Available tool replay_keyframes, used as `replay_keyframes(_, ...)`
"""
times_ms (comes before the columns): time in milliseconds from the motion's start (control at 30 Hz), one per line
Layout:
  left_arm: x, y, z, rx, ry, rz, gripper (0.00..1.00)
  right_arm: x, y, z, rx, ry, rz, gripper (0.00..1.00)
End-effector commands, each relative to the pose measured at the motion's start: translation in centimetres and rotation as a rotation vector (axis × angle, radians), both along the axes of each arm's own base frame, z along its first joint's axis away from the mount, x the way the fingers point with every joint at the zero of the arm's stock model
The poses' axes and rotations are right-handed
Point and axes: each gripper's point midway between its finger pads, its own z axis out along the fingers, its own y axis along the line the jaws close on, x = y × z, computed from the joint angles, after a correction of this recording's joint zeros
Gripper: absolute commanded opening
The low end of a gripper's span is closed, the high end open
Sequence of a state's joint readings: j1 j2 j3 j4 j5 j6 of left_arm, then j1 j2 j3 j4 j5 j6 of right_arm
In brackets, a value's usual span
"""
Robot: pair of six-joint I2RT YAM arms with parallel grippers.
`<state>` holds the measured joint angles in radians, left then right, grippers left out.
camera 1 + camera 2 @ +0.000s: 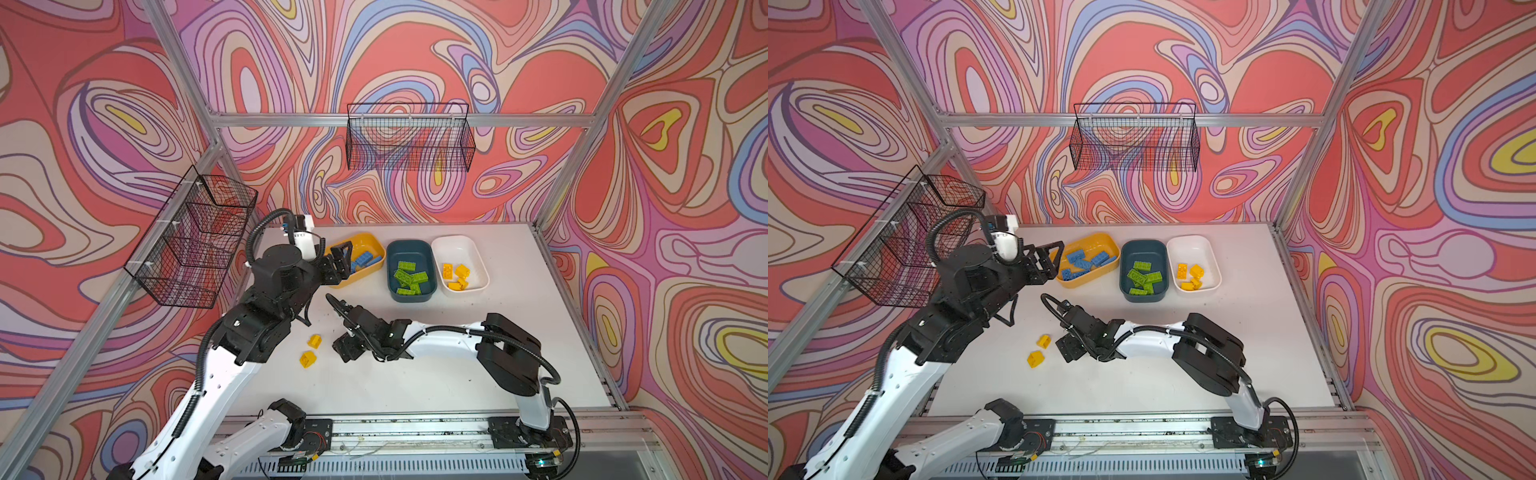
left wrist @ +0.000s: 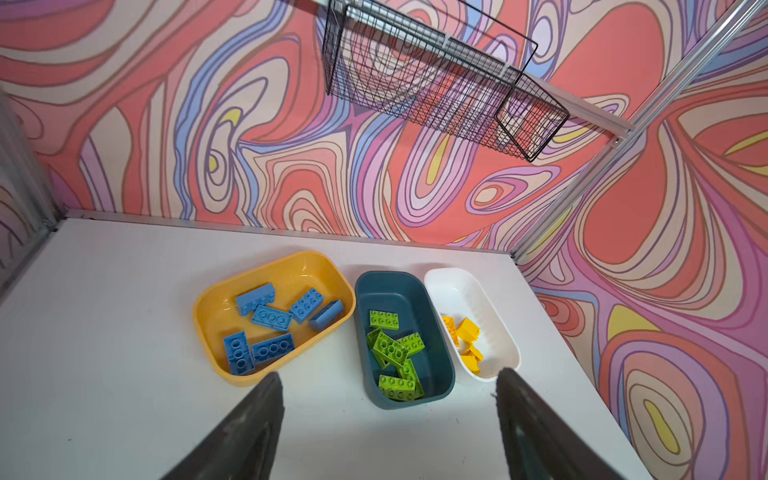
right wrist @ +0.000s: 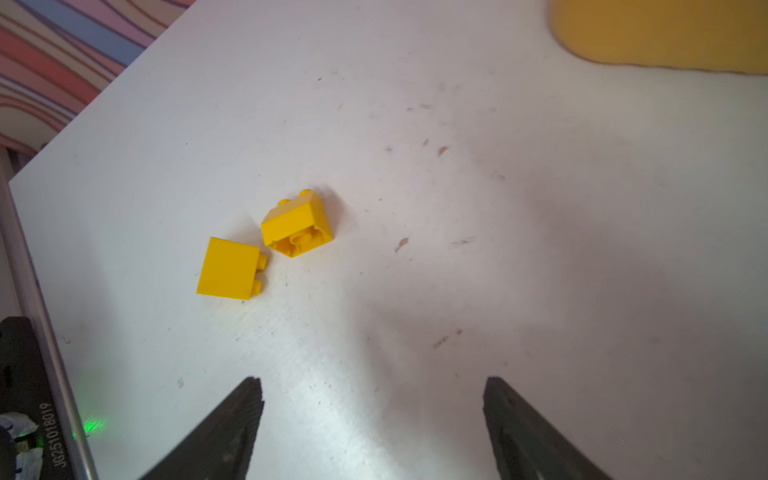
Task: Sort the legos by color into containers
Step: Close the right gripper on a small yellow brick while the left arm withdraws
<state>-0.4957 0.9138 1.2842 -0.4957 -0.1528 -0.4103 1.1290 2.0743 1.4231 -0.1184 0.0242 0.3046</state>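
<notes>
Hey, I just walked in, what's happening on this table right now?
Two robot arms are sorting toy bricks by colour. The blue bricks lie in the yellow tub, the green bricks in the dark teal tub, and some yellow bricks in the white tub. Two loose yellow bricks lie on the table, not yet sorted. The right gripper is open and empty, pointed towards them without touching. The left gripper, also open and empty, is raised near the yellow tub.
</notes>
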Motion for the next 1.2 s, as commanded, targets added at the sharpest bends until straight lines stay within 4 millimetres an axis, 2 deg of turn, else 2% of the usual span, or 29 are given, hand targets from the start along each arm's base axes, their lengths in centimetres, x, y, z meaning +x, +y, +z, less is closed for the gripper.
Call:
replay_keyframes(0,-1.3,2.0,-1.4,0.094,0.018,0.046,0.81,-0.3,2.8,0.4,0.057,-0.023,0.111,0.87)
replay_keyframes(100,-1.9,2.5,-1.9,0.121,0.019,0.049,0.81,0.0,3.9,-0.3,0.063,-0.034,0.133,0.86)
replay_keyframes(300,-1.9,2.1,-4.0,0.163,0.068,0.026,0.82,0.4,5.6,-1.1,0.066,-0.061,0.185,0.85)
replay_keyframes(433,-2.2,2.0,-3.7,0.153,0.058,0.012,0.82,0.5,6.8,-2.4,0.053,-0.035,0.205,0.79)
replay_keyframes(600,-2.5,1.9,-3.5,0.146,0.055,-0.004,0.82,1.1,7.3,-3.4,0.046,-0.048,0.188,0.75)
replay_keyframes(800,-2.5,1.9,-4.1,0.153,0.071,-0.005,0.82,1.9,7.4,-4.2,0.035,-0.081,0.168,0.71)
replay_keyframes(1167,-3.1,1.5,-4.2,0.130,0.095,-0.030,0.82,2.1,8.4,-5.2,0.043,-0.100,0.199,0.54)
